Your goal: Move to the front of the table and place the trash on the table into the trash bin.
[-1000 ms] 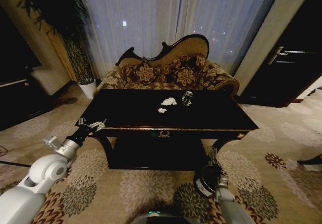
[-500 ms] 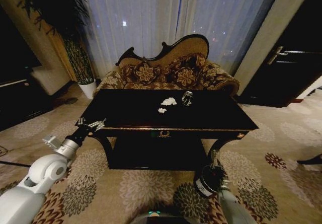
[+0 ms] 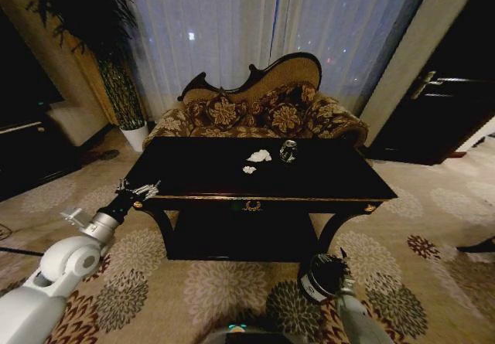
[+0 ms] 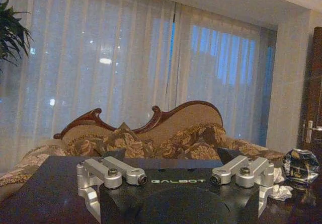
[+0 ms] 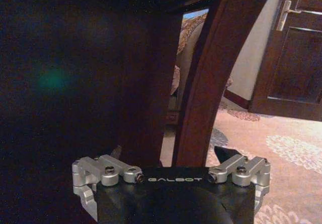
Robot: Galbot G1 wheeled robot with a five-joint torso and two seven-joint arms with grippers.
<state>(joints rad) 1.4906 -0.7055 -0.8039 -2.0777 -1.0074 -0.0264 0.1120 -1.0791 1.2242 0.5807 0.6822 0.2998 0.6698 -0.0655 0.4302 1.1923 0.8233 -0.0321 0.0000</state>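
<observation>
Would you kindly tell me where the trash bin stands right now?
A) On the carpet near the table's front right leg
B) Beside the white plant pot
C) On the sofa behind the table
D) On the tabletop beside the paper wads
A: in the head view the trash bin stands on the carpet by the front right leg of the table.
</observation>
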